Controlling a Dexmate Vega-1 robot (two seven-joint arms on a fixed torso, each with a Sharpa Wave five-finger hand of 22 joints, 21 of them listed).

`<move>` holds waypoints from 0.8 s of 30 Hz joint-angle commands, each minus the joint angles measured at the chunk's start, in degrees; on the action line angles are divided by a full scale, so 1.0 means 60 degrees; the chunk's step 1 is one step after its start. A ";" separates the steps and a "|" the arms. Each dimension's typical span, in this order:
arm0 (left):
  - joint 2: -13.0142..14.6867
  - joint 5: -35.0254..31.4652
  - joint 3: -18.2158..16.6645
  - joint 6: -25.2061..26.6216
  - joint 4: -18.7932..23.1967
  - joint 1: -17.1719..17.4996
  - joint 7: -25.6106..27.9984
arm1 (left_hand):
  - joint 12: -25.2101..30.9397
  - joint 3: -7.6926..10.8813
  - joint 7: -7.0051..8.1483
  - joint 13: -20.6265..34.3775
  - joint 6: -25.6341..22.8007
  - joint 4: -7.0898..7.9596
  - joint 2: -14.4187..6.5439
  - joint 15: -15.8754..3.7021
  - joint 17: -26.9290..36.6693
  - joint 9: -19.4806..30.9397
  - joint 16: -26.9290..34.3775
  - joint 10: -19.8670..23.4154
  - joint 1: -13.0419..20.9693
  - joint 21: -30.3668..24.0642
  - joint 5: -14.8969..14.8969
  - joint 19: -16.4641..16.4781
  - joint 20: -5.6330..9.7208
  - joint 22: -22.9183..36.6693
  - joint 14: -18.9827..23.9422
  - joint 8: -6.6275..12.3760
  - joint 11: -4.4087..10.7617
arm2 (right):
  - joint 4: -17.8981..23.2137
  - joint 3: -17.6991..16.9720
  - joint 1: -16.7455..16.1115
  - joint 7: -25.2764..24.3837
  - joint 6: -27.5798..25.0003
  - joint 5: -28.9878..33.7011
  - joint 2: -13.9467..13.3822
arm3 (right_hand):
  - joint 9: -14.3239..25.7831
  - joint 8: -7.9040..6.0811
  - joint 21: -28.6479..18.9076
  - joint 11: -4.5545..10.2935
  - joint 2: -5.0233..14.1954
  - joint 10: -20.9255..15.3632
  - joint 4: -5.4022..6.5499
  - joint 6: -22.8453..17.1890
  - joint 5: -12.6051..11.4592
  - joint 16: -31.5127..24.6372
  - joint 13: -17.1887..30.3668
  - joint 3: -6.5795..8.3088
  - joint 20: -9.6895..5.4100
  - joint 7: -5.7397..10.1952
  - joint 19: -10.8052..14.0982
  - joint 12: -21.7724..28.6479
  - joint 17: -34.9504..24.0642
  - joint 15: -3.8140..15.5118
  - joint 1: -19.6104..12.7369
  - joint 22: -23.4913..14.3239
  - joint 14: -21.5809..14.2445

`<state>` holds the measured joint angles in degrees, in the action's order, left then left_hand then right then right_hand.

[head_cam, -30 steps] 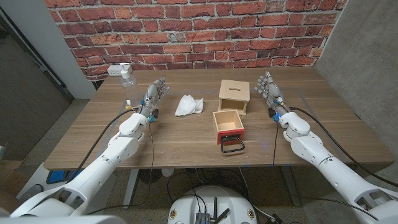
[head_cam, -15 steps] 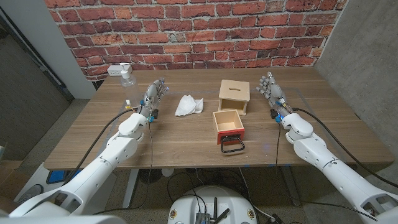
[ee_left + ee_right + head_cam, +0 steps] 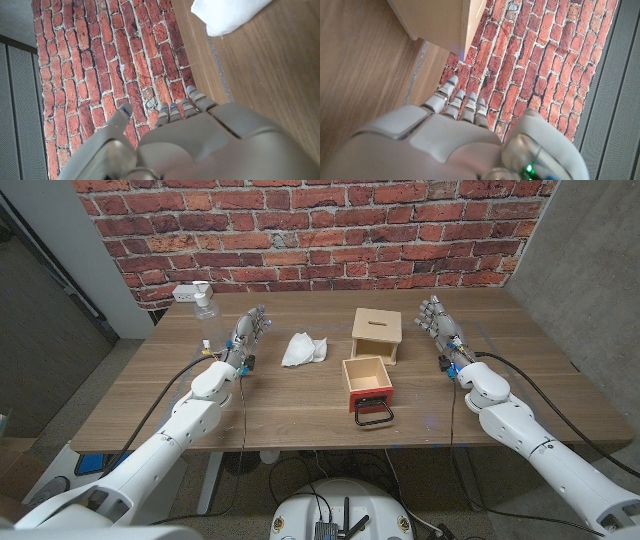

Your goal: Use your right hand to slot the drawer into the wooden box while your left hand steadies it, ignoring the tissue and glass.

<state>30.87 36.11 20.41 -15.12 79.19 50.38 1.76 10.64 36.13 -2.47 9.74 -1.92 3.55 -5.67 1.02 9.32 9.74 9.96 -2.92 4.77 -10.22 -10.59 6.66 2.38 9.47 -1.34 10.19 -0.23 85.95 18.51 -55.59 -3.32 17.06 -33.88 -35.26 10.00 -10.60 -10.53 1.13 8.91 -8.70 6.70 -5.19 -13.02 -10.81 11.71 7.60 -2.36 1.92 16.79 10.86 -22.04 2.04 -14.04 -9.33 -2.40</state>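
box [image 3: 376,332]: pale smooth wood | drawer [image 3: 367,381]: wood, red front, black metal handle | tissue [image 3: 303,348]: crumpled white paper | table [image 3: 150,390]: matt wood

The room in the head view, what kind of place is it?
Probably a robot test room or lab: a bare wooden table against a brick wall, with props laid out, among them a wooden box, a drawer and a tissue.

Both hands up and empty, drawer out.
Drawer [image 3: 367,383] sits just before wooden box [image 3: 376,333]; left hand [image 3: 248,330] beside tissue [image 3: 304,348], right hand [image 3: 438,322] right of box.
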 commanded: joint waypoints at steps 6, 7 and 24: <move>0.0105 -0.0153 0.0079 0.0230 0.0111 -0.0166 0.0101 | 0.0069 0.0094 0.0052 0.0031 -0.0130 -0.0111 -0.0590 -0.0038 0.0021 0.0030 0.0014 0.0059 0.0097 -0.0058 -0.0017 -0.0029 0.0389 0.0017 0.0007 0.0070 0.0002 | 0.1175 -0.0340 -0.0862 -0.0948 -0.0048 0.0617 -0.0445 | 0.0027 -0.0039 -0.0016 -0.0042 -0.0142 -0.0074 -0.0033 -0.0068 0.0017 -0.0064 0.0001 0.0012 -0.0081 0.0025 0.0044 0.0041 0.0015 0.0117 0.0029 -0.0035 -0.0139; 0.0111 -0.0152 0.0079 0.0246 0.0126 -0.0170 0.0101 | 0.0068 0.0097 0.0050 0.0031 -0.0134 -0.0116 -0.0590 -0.0047 0.0021 0.0030 0.0016 0.0060 0.0099 -0.0059 -0.0017 -0.0026 0.0391 0.0017 0.0012 0.0070 0.0002 | 0.1278 -0.0354 -0.0918 -0.0985 -0.0076 0.0687 -0.0507 | 0.0027 -0.0038 -0.0016 -0.0038 -0.0146 -0.0075 -0.0035 -0.0065 0.0020 -0.0065 -0.0002 0.0014 -0.0083 0.0032 0.0043 0.0041 0.0021 0.0129 0.0031 -0.0035 -0.0142; 0.0243 -0.0298 0.0191 0.0536 0.0334 -0.0336 0.0082 | 0.0067 0.0157 0.0049 0.0031 -0.0182 -0.0269 -0.0553 -0.0054 0.0012 0.0030 0.0011 0.0111 0.0154 -0.0073 -0.0002 -0.0004 0.0398 0.0017 0.0058 0.0066 0.0025 | 0.2821 -0.0733 -0.1875 -0.1720 -0.0547 0.1691 -0.1224 | 0.0026 -0.0053 -0.0005 0.0039 -0.0194 -0.0127 -0.0133 -0.0144 0.0055 -0.0123 -0.0054 0.0077 -0.0094 0.0091 -0.0001 0.0055 0.0163 0.0208 -0.0006 -0.0034 -0.0339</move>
<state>31.36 34.99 21.17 -13.22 79.85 48.92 2.26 10.64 37.01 -1.95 9.73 -2.44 2.33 -6.05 0.71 9.33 9.73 9.93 -2.45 5.16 -10.22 -10.59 6.66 2.37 9.46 -1.02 10.42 -0.10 97.13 15.69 -63.25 -10.30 16.25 -27.85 -39.77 9.99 -10.60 -10.53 1.13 8.22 -9.10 6.42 -5.50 -12.92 -11.26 11.45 7.87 -2.36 2.23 16.78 10.85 -21.10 2.16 -13.96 -9.34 -3.74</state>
